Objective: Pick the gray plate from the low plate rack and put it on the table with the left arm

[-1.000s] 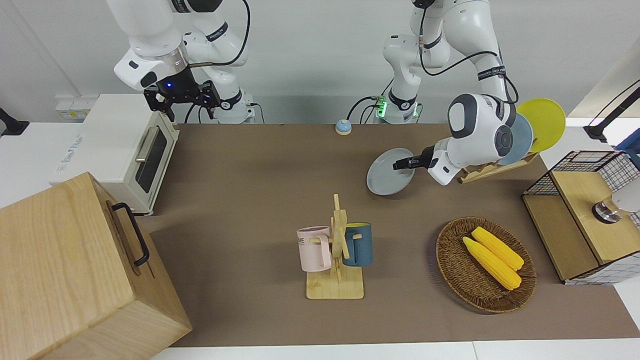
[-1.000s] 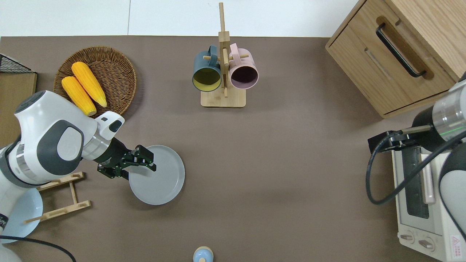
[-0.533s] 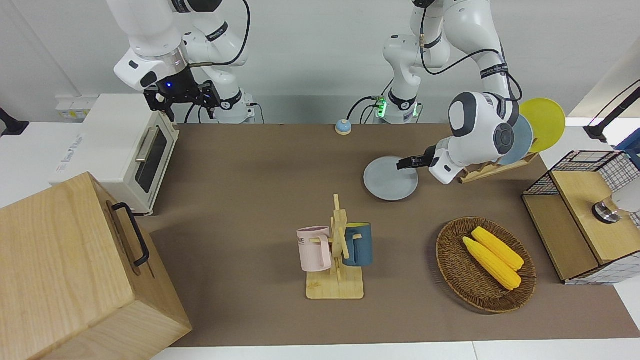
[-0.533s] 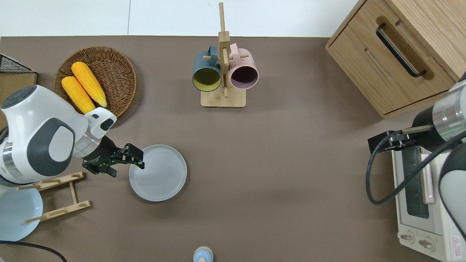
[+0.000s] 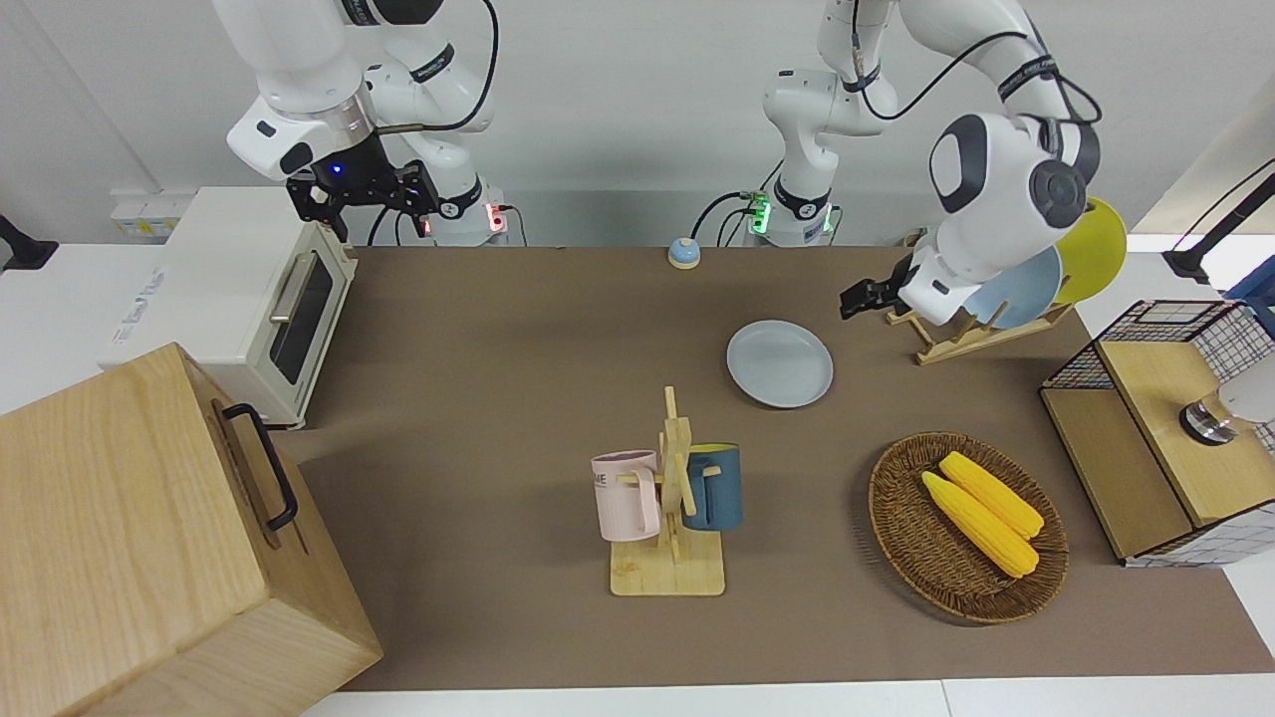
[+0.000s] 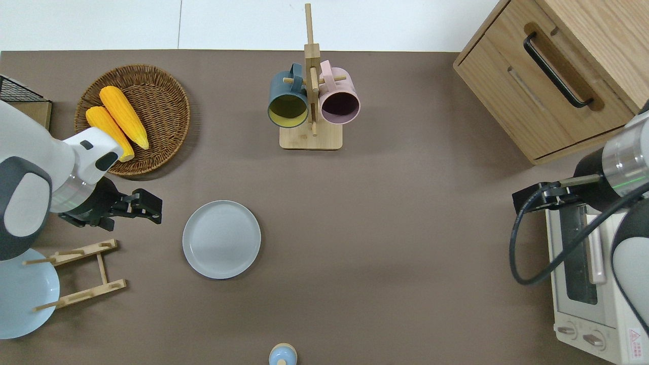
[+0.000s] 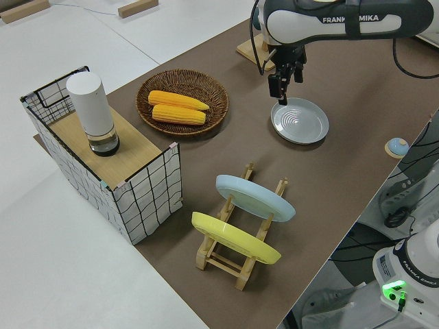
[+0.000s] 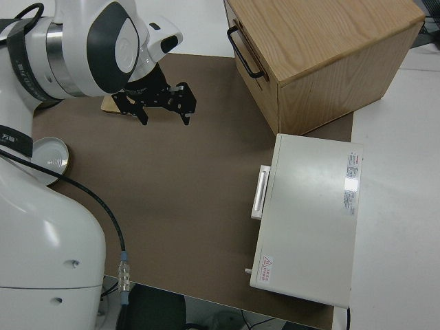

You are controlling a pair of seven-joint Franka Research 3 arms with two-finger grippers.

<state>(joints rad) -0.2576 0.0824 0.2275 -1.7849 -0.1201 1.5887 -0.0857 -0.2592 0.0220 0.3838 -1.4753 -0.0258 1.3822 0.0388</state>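
Note:
The gray plate (image 5: pixel 779 362) lies flat on the table (image 5: pixel 498 329), also seen in the overhead view (image 6: pixel 221 239) and the left side view (image 7: pixel 300 120). My left gripper (image 5: pixel 863 299) is open and empty, up in the air. In the overhead view it (image 6: pixel 153 210) is over bare table (image 6: pixel 380 228) between the plate and the wicker basket, a little off the plate's rim. The low plate rack (image 5: pixel 971 334) (image 6: pixel 81 274) (image 7: pixel 240 240) holds a light-blue plate (image 7: pixel 255 197) and a yellow plate (image 7: pixel 235 238). My right arm is parked, its gripper (image 8: pixel 165 110) open.
A wicker basket (image 6: pixel 167 86) with two corn cobs lies farther from the robots than the rack. A mug stand (image 6: pixel 310 101) with two mugs stands mid-table. A wooden cabinet (image 6: pixel 557 76) and a toaster oven (image 6: pixel 583 284) are at the right arm's end. A small bell (image 6: pixel 282 355) sits near the robots.
My left gripper lowered the tilted gray plate flat onto the table, let go of it, then drew back toward the left arm's end and rose. The right arm has not moved.

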